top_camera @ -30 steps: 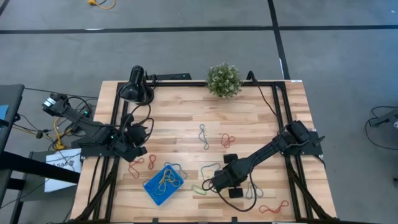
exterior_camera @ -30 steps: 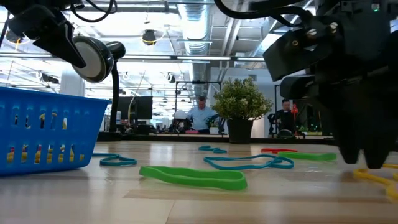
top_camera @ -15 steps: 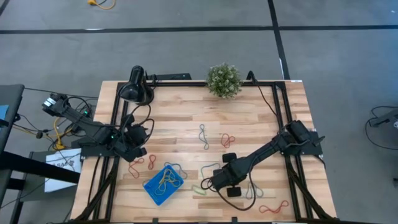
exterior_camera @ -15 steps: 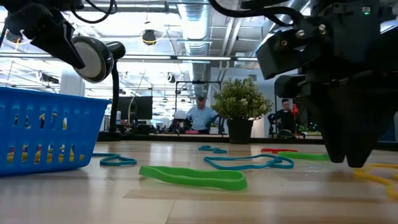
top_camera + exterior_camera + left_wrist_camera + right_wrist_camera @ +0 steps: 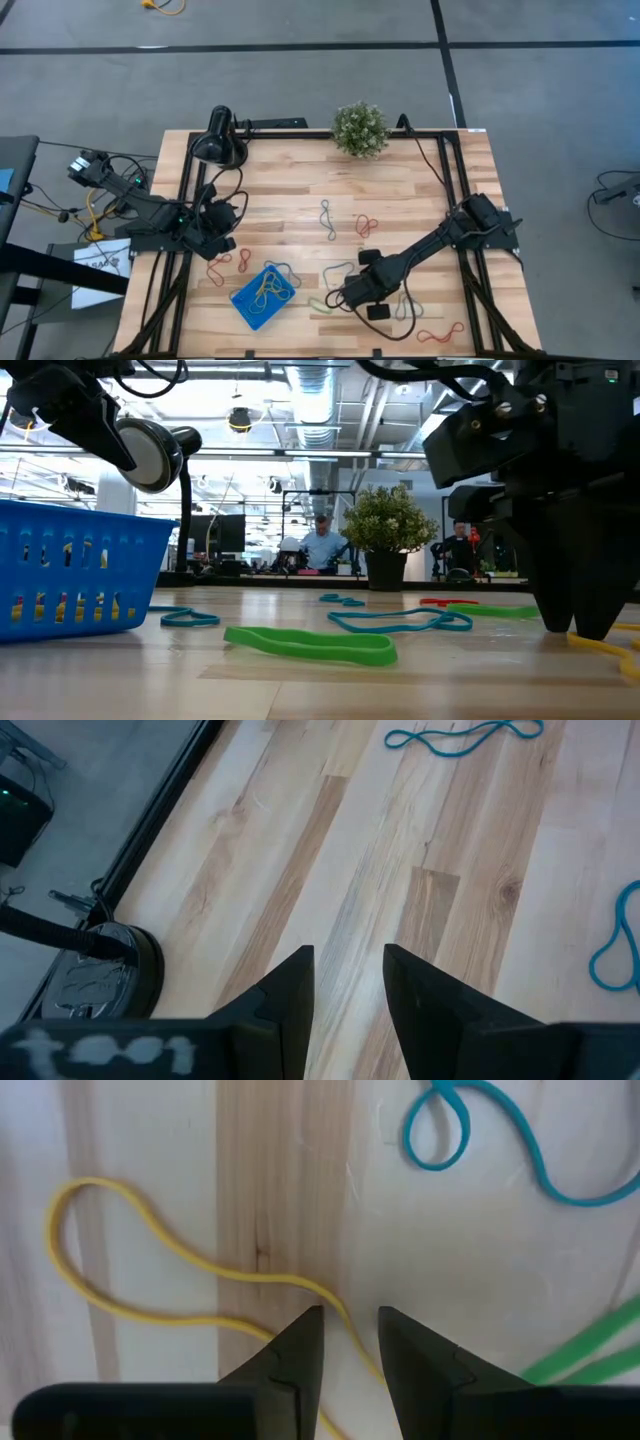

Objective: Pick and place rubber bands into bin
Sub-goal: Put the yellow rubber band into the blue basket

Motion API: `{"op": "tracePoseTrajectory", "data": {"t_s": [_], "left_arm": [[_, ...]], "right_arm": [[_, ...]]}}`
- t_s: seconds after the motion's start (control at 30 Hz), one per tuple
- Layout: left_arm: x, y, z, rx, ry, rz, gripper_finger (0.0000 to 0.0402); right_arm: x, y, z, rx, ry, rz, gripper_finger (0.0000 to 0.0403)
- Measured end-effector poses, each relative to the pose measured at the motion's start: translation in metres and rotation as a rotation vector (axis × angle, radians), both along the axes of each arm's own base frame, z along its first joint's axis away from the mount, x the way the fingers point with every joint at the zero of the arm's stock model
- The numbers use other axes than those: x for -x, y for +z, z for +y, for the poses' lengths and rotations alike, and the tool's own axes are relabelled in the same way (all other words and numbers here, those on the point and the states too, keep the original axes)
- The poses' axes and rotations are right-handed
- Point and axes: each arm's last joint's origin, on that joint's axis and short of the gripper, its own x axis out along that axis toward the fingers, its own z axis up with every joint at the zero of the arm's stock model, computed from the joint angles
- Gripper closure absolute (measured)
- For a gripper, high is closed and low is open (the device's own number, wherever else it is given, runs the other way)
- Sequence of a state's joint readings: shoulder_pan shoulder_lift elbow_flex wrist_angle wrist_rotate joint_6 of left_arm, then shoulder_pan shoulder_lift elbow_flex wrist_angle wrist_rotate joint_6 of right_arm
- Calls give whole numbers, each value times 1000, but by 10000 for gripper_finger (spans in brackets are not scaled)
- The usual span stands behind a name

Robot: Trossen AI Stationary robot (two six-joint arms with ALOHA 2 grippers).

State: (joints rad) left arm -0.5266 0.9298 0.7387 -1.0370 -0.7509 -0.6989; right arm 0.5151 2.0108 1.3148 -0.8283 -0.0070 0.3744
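Two hands ours: right hand (image 5: pixel 348 1342) down on desk (image 5: pixel 400 190), narrow gap straddling yellow band (image 5: pixel 150 1270); left hand (image 5: pixel 347 982) narrow, empty, beside bin (image 5: pixel 262 296).

Your widest bare table (image 5: pixel 400 185) runs across the upper middle of the high view, below the lamp (image 5: pixel 218 138) and the potted plant (image 5: pixel 360 128). Lower down, the blue bin (image 5: pixel 262 296), scattered rubber bands (image 5: pixel 325 219) and the right arm (image 5: pixel 430 245) crowd the way.
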Motion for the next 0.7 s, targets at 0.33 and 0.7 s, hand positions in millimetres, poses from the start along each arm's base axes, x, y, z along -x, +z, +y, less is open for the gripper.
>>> {"op": "tracePoseTrajectory", "data": {"t_s": [0.33, 0.7], "left_arm": [[0, 0, 0, 1, 0, 0, 290], [0, 0, 0, 4, 0, -5, 290]], "right_arm": [[3, -7, -1, -15, 0, 1, 314], [0, -8, 1, -47, -127, -21, 394]]}}
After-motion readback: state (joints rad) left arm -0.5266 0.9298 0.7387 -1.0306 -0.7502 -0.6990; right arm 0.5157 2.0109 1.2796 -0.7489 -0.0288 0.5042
